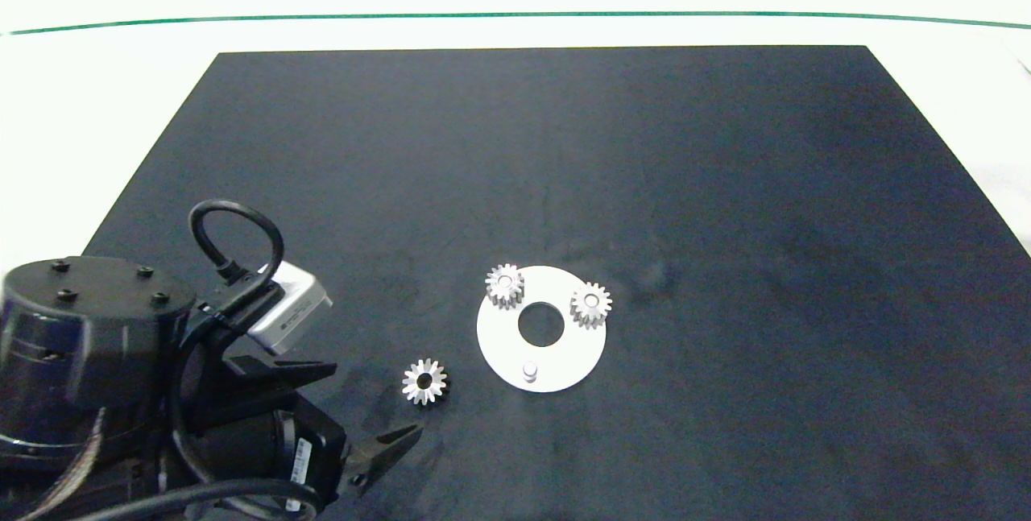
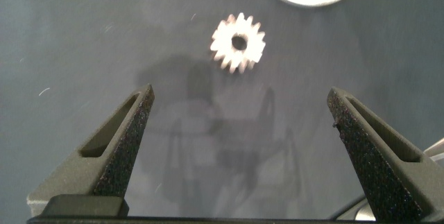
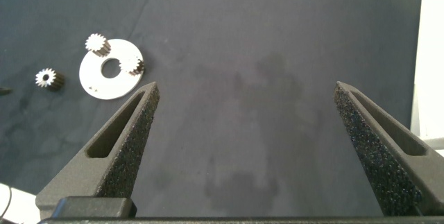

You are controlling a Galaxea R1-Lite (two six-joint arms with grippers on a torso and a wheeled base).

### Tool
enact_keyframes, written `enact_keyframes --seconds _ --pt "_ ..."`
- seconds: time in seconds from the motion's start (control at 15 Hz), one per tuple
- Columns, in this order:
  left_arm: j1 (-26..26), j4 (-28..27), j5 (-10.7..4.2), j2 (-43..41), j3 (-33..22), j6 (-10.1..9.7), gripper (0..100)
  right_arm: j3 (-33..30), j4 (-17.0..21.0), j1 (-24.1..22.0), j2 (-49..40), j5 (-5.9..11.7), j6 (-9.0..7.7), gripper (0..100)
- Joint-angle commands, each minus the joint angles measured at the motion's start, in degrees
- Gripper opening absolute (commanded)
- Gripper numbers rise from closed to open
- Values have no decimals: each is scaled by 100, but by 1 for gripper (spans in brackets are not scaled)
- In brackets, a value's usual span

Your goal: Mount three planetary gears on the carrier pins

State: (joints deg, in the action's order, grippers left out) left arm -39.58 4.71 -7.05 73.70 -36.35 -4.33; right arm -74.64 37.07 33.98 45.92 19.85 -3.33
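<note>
A white round disc (image 1: 568, 356) lies on the black mat, and two planetary gears (image 1: 505, 286) (image 1: 590, 304) sit on its far carrier pins. The near pin (image 1: 529, 372) stands bare. A third silver gear (image 1: 424, 382) lies flat on the mat, left of the disc. My left gripper (image 1: 377, 397) is open just left of this loose gear, which shows in the left wrist view as gear (image 2: 238, 41) ahead of the gripper (image 2: 241, 93), not between its fingers. My right gripper (image 3: 246, 87) is open and empty, far from the disc (image 3: 94, 85), and is outside the head view.
The black mat (image 1: 644, 167) covers most of a white table. A thin green line (image 1: 515, 15) runs across the far side. The left arm's body and cable (image 1: 233, 247) fill the near left corner.
</note>
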Motion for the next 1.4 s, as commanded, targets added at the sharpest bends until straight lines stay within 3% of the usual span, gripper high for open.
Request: enact_keyframes --seconds 0.07,0.13,0.2,0.4,0.53,0.87,1.0,1.4 --pt "-93 320 -289 549 5 2 100 11 19 -14 4 10 -10 100" --pt "-278 452 -543 698 14 46 100 2 11 -14 13 10 -10 100" --pt "-357 496 -579 759 41 72 100 -6 11 -5 13 10 -19 100" --pt "-419 918 -579 1041 120 231 100 -6 2 13 13 2 -36 100" --pt "-507 1199 -605 1216 181 494 100 -6 2 21 13 -16 -45 100" --pt "-498 2061 -649 1753 225 943 100 -24 -7 30 -48 -33 -98 100" --pt "-366 2105 -640 1761 295 1356 100 -33 -7 30 -83 -33 -151 100" --pt "-190 2105 -623 1753 322 1444 96 -33 -7 30 -101 -33 -159 100"
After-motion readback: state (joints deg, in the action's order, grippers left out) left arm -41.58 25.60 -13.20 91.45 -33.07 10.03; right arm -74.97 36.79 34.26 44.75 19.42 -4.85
